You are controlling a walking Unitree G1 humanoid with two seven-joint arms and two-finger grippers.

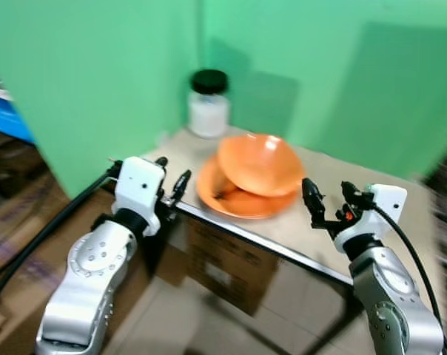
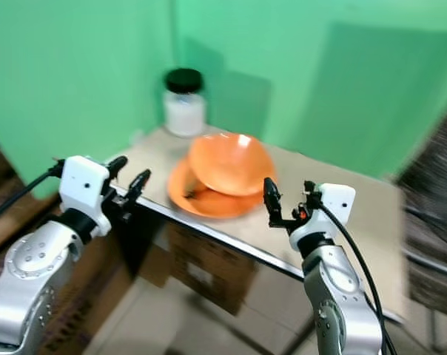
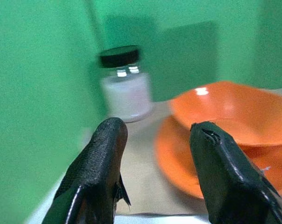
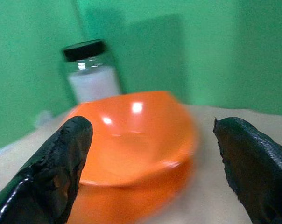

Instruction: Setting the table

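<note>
An orange bowl (image 1: 259, 163) rests tilted on an orange plate (image 1: 231, 198) on a small beige table (image 1: 323, 222). Behind them stands a glass jar (image 1: 209, 105) of white powder with a black lid. My left gripper (image 1: 172, 181) is open at the table's near left edge, just left of the plate. My right gripper (image 1: 330, 201) is open over the table, to the right of the plate and bowl. Seen from the wrists, the bowl (image 4: 136, 135) lies ahead between the right fingers, and the jar (image 3: 124, 84) and plate (image 3: 187, 163) lie ahead of the left fingers (image 3: 101, 172).
Green walls (image 1: 98, 81) close in behind and to the left of the table. A cardboard box (image 1: 223, 259) sits under the table on the tiled floor. The table's metal front edge (image 1: 238, 229) runs between my two arms.
</note>
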